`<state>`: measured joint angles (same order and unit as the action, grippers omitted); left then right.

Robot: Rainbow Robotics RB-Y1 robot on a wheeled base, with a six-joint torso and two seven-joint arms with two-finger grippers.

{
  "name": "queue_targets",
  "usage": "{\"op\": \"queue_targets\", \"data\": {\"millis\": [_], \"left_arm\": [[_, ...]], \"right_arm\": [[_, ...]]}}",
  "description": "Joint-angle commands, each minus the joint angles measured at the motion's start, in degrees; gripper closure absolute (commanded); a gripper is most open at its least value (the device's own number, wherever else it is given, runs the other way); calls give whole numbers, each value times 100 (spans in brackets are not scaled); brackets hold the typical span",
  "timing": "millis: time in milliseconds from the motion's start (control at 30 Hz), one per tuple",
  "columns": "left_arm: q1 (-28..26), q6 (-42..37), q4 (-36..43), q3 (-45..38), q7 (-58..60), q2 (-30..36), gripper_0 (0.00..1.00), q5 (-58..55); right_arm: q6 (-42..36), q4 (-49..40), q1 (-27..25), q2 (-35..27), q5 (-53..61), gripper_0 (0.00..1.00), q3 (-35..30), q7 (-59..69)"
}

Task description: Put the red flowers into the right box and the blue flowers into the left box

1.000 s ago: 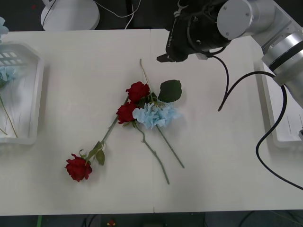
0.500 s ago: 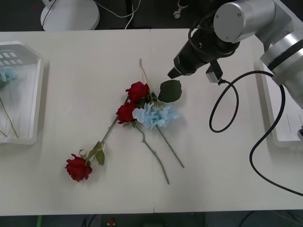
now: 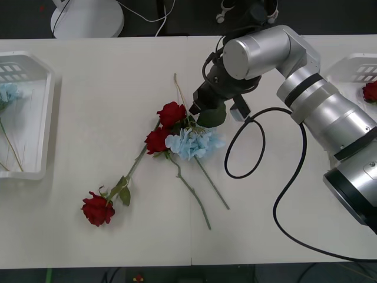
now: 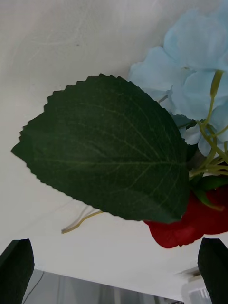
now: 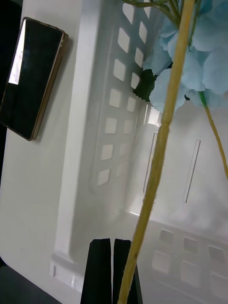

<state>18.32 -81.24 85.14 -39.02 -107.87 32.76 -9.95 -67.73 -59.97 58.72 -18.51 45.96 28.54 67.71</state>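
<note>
Right gripper [image 3: 199, 108]: centre of the front view, low over the flower pile on the table [image 3: 106, 88]; its black fingers [image 4: 17, 266] stand wide apart at the two lower corners of the right wrist view, holding nothing.
Large dark leaf [image 4: 107, 149]: directly under that gripper, beside a blue flower [image 3: 193, 143] and overlapping a red rose [image 3: 171, 113].
Red flowers on the table: two blooms touching the blue head at centre, a third [image 3: 97, 210] well apart at lower left.
Right box [image 3: 352, 66]: right edge of the front view, one red bloom [image 3: 370, 91] inside.
Left box [image 3: 41, 118]: left edge, holding blue flowers [image 5: 199, 57] with thin stems.
Left gripper [image 5: 112, 270]: above the left box, fingers pressed together, a pale stem [image 5: 159, 156] held between them.
Dark flat device [image 5: 29, 78]: beside the left box.
</note>
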Motion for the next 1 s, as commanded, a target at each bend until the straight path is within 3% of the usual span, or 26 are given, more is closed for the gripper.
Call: {"op": "queue_targets", "data": {"millis": [33, 100, 300, 400, 600, 967, 1000], "left_arm": [[-136, 135, -41, 158, 381, 38, 100, -147], [-136, 135, -41, 158, 399, 38, 95, -226], [-145, 64, -41, 149, 425, 38, 44, -710], [-145, -68, -15, 114, 451, 82, 31, -965], [-145, -665, 469, -35, 434, 222, 20, -1747], [-66, -1746, 1691, 97, 873, 249, 19, -3057], [-39, -1799, 1770, 185, 1032, 249, 14, -3180]], "right_arm": [[173, 231, 342, 392, -228, 0, -16, 94], [182, 293, 342, 471, -263, 0, -16, 94], [138, 477, 342, 621, -334, 0, -16, 76], [226, 671, 333, 726, -395, 0, -16, -3], [524, 1066, 342, 919, -518, 0, -16, -161], [612, 1260, 333, 1034, -633, 0, -16, -284], [612, 1312, 333, 1042, -659, 0, -16, -311]]}}
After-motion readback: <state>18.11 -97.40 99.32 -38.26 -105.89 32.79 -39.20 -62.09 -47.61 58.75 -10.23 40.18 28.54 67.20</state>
